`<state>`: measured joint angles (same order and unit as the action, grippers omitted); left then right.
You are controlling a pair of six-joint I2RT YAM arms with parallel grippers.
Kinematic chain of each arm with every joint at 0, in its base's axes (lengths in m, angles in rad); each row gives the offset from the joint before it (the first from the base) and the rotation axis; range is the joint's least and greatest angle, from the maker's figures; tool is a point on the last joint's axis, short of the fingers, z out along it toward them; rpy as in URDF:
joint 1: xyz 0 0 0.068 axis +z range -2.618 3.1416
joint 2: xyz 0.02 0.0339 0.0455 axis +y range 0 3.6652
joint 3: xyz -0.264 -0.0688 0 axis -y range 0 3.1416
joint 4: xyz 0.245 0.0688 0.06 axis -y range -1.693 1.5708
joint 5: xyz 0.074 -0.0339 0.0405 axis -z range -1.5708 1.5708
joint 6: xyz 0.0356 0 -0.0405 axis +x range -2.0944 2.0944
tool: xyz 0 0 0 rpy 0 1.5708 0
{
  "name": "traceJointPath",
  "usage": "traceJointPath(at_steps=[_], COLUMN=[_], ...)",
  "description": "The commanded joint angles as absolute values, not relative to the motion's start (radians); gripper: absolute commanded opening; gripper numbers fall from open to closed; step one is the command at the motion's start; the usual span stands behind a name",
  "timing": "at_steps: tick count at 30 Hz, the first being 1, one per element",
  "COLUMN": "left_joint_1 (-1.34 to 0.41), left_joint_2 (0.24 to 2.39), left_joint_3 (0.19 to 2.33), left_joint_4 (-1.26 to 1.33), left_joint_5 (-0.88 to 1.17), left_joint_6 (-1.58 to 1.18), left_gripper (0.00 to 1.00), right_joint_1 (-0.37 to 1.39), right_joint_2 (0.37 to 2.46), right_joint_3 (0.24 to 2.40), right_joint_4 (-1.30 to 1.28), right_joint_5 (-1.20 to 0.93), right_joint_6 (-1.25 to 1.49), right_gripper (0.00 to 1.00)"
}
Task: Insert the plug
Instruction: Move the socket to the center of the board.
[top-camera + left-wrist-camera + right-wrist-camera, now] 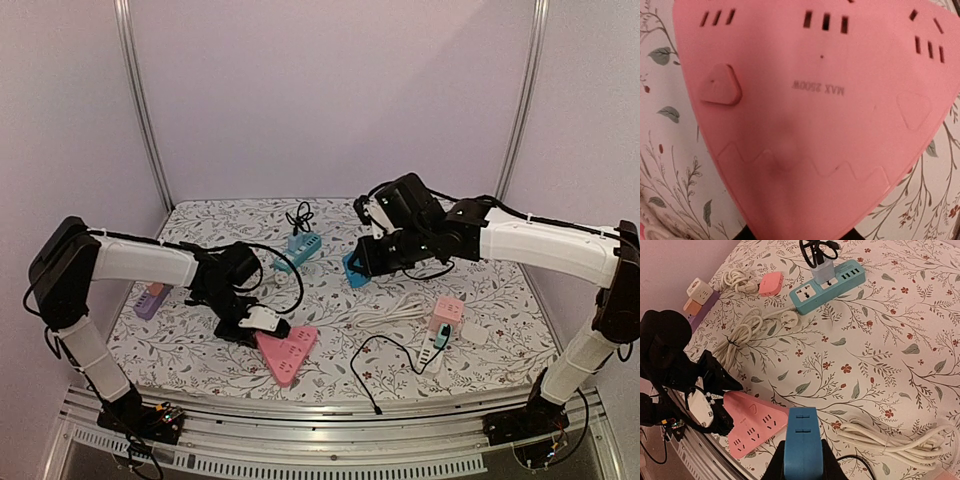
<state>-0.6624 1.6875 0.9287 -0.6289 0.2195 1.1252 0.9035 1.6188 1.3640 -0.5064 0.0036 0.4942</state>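
A pink triangular power strip (290,354) lies near the table's front and fills the left wrist view (810,115), with its socket slots along the top. My left gripper (262,332) is closing on its near corner; only the black finger bases show at the bottom of the left wrist view (800,236). My right gripper (360,264) is shut on a blue plug block (801,440) and holds it above the table's middle, right of and behind the pink strip (752,422). The plug's prongs are hidden.
A blue power strip (303,248) with a white charger (821,271) stands at the back. A purple block (152,300) lies at the left and a pink cube socket (446,313) at the right. White cable coils (890,437) and a black cable (385,375) lie near the front right.
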Motion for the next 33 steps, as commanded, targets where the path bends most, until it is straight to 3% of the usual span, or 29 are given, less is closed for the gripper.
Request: traceJointPath(at_steps=[1,7,11,16,24,33], left_joint_1=[-0.733,-0.827,-0.894,-0.931,-0.930,-0.862], left_joint_2=[1.713,1.771,1.831,1.851,1.767,1.696], left_joint_3=[0.966,0.973,1.024,1.060,1.038,1.057], left_joint_4=[-0.620,-0.561,-0.579,-0.598,-0.686,-0.838], left_joint_5=[0.264,0.205,0.172,0.264,0.382,0.526], left_joint_6=[0.876,0.500,0.346,0.257,0.327,0.486], left_gripper=[0.33,0.34,0.27,0.50,0.71,0.75], right_joint_1=[0.930,0.967,0.985,1.007,1.059,1.128], right_joint_2=[1.610,1.638,1.684,1.717,1.705,1.751], right_joint_3=[1.350,1.324,1.317,1.309,1.303,1.334], right_joint_4=[-0.571,-0.566,-0.545,-0.549,-0.653,-0.697], right_joint_5=[0.061,0.111,0.101,0.107,0.185,0.194], right_joint_6=[0.685,0.841,0.933,1.020,1.142,1.257], right_gripper=[0.00,0.00,0.00,0.00,0.00,0.00])
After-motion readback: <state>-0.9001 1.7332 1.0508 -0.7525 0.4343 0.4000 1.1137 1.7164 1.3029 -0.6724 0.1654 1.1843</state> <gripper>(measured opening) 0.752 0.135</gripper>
